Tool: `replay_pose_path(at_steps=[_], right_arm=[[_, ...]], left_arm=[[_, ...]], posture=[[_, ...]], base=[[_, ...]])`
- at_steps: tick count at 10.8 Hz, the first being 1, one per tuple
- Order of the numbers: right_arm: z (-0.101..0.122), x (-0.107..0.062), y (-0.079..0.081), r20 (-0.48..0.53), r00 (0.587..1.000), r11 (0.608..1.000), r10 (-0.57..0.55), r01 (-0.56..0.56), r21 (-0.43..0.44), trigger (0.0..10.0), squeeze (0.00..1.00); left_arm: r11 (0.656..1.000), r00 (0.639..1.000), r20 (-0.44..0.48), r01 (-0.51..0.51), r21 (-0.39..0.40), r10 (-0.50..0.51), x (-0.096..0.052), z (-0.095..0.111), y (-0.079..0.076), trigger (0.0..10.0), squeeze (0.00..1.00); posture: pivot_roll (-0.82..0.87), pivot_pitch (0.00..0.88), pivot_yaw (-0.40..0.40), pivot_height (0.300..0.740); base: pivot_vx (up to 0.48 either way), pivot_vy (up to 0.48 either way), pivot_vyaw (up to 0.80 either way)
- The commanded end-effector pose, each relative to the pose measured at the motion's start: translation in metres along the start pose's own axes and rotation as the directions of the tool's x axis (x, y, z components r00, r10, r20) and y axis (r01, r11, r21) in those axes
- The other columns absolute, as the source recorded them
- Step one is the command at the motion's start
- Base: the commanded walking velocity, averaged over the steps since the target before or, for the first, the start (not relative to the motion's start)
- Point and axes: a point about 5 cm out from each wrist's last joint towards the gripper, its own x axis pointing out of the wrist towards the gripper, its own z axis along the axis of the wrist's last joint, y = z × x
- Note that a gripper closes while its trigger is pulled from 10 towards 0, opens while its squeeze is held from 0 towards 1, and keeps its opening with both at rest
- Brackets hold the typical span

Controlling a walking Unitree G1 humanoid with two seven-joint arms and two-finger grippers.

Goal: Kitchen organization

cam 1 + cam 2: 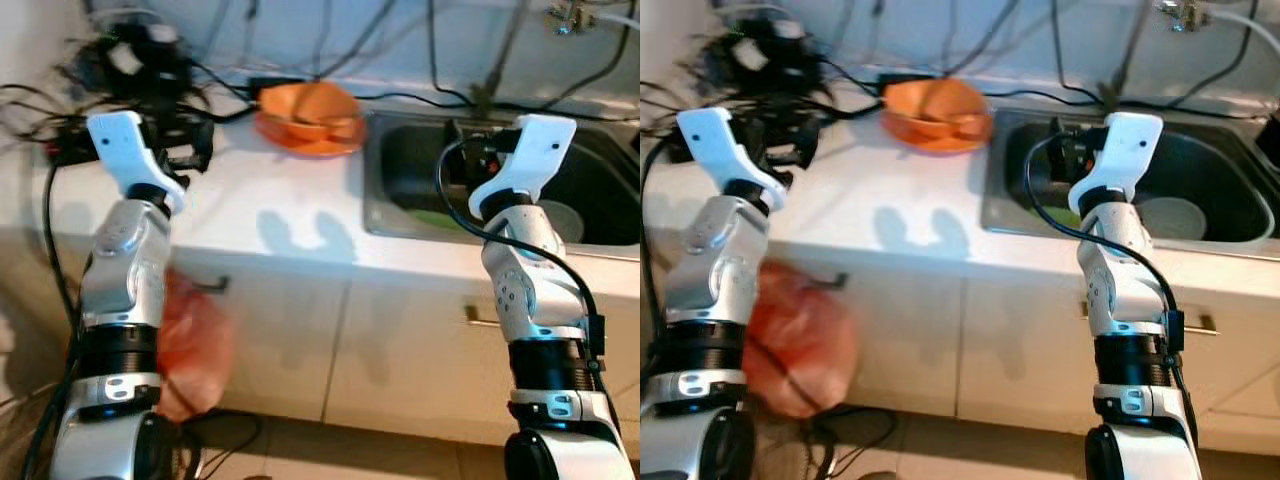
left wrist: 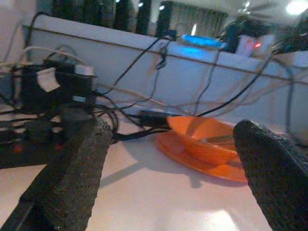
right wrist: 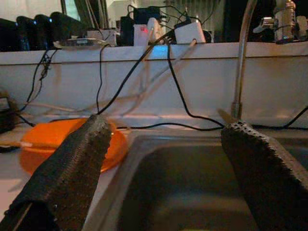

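Both arms fill the frame's lower corners, forearms raised. We see the left gripper (image 2: 168, 178) spread wide and empty at upper left, facing the orange bowl (image 1: 308, 117) at top centre. The right gripper (image 3: 163, 183), also spread and empty, hangs over the sink (image 1: 400, 215) at right. We judge the risk to be snagging: cables (image 1: 60, 90) lie tangled beside the left gripper, and a careless reach could drag them into the bowl.

One orange bowl (image 1: 308, 112) on one orange plate (image 1: 322, 143); one sink (image 1: 400, 200); one white dish (image 1: 1172, 216); one red bag (image 1: 795, 340).
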Motion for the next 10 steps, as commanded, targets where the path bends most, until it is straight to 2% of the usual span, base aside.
replay_pose_path(at_steps=[1, 4, 5, 9, 10], right_arm=[[-0.001, 0.0, -0.001, -0.008, 1.0, 1.0, -0.001, 0.001, -0.015, 10.0, 0.0], [-0.001, -0.003, 0.004, 0.003, 1.0, 0.999, 0.026, -0.026, -0.044, 10.0, 0.0], [-0.003, -0.005, 0.002, -0.008, 1.0, 0.998, 0.024, -0.025, -0.05, 10.0, 0.0], [-0.011, -0.008, 0.006, -0.036, 0.998, 0.998, 0.044, -0.046, -0.042, 10.0, 0.0], [-0.015, -0.008, 0.009, -0.059, 0.997, 0.997, 0.04, -0.044, -0.067, 10.0, 0.0]], left_arm=[[0.999, 0.998, 0.032, 0.049, -0.005, -0.049, 0.002, 0.006, -0.011, 10.0, 0.0], [0.997, 0.997, 0.035, 0.074, -0.032, -0.073, 0.0, 0.003, -0.018, 10.0, 0.0], [0.996, 0.997, 0.019, 0.082, -0.039, -0.081, -0.006, -0.004, -0.02, 10.0, 0.0], [0.997, 0.998, -0.032, 0.054, -0.052, -0.055, -0.022, -0.018, -0.016, 10.0, 0.0], [0.998, 0.998, -0.046, 0.028, -0.059, -0.031, -0.026, -0.02, -0.013, 10.0, 0.0]], posture=[[0.12, 0.0, -0.003, 0.74], [0.11, 0.0, -0.009, 0.74], [0.11, 0.0, -0.01, 0.74], [0.13, 0.0, -0.013, 0.74], [0.13, 0.0, -0.017, 0.74]], base=[[0.382, 0.0, 0.0], [0.48, 0.0, 0.0], [0.48, 0.0, 0.0], [0.48, 0.0, 0.0], [0.0, 0.0, 0.0]])
